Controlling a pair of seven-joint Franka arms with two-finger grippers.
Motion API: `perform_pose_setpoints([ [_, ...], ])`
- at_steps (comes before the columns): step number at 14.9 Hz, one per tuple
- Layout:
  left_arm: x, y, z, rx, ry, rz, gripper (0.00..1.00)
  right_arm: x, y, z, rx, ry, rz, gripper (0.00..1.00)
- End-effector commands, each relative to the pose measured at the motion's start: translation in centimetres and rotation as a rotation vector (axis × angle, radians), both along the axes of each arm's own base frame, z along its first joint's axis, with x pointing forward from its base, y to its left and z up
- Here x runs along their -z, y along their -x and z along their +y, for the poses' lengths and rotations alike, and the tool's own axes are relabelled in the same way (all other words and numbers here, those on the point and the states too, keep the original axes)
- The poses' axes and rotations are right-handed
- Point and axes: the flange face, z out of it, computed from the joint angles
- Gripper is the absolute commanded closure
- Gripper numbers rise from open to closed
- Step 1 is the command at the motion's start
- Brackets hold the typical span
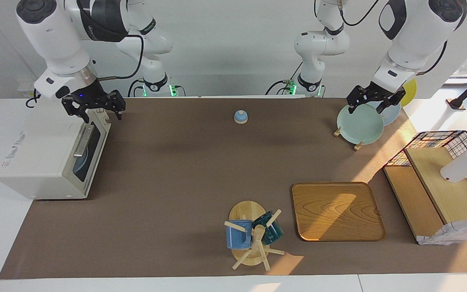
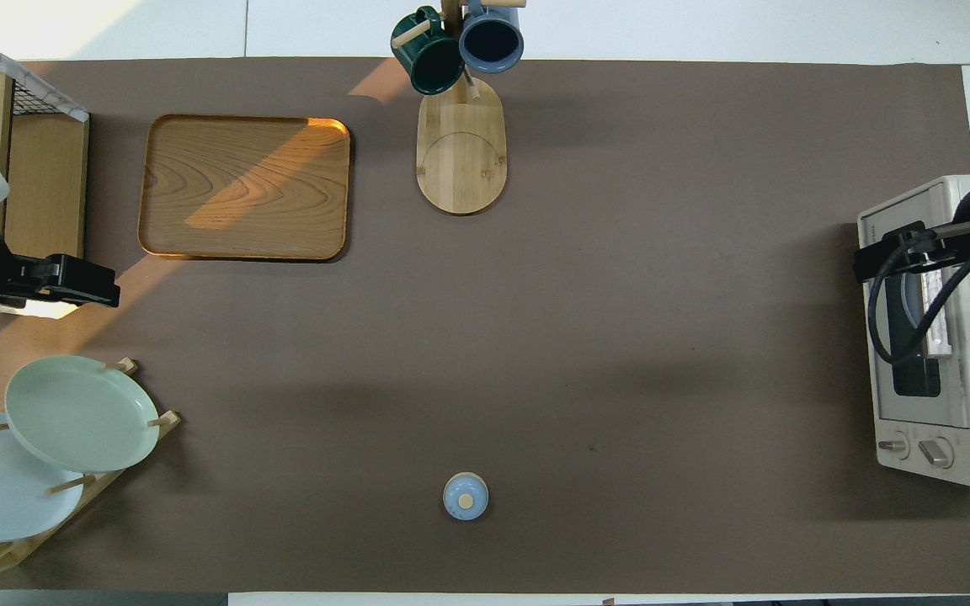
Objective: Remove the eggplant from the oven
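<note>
The white-cream oven (image 1: 39, 162) (image 2: 931, 337) stands at the right arm's end of the table. Its dark glass door is closed, with the metal bar handle (image 1: 82, 142) across the top. The eggplant is hidden; only a bluish shape shows through the glass. My right gripper (image 1: 100, 111) (image 2: 881, 257) hangs open just over the door's top edge, at the oven's corner nearer the robots, holding nothing. My left gripper (image 1: 366, 106) (image 2: 89, 282) hangs open and empty over the plate rack (image 1: 357, 144) at the left arm's end.
A wooden tray (image 1: 337, 211) lies farther from the robots, beside a mug tree (image 1: 251, 239) with a blue and a green mug. A small blue lidded pot (image 1: 240, 117) sits near the robots. A wooden shelf with a wire basket (image 1: 440, 186) stands at the left arm's end.
</note>
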Motion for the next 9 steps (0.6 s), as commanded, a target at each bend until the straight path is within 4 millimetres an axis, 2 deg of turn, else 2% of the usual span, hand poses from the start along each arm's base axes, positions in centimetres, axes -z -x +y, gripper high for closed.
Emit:
perform_pose_setpoints([
  [1, -0.59, 0.58, 0.29, 0.000, 0.006, -0.002, 0.00, -0.01, 0.06, -0.12, 0.022, -0.025, -0.008, 0.00],
  [4, -0.57, 0.60, 0.29, 0.000, 0.005, 0.000, 0.00, -0.21, 0.18, 0.19, 0.014, -0.022, -0.008, 0.00],
  [7, -0.57, 0.60, 0.29, 0.000, 0.005, 0.000, 0.00, 0.12, 0.43, -0.64, 0.024, -0.023, 0.012, 0.00],
  [9, -0.57, 0.60, 0.29, 0.000, 0.005, 0.000, 0.00, -0.27, 0.72, 0.28, 0.005, -0.023, 0.005, 0.00],
])
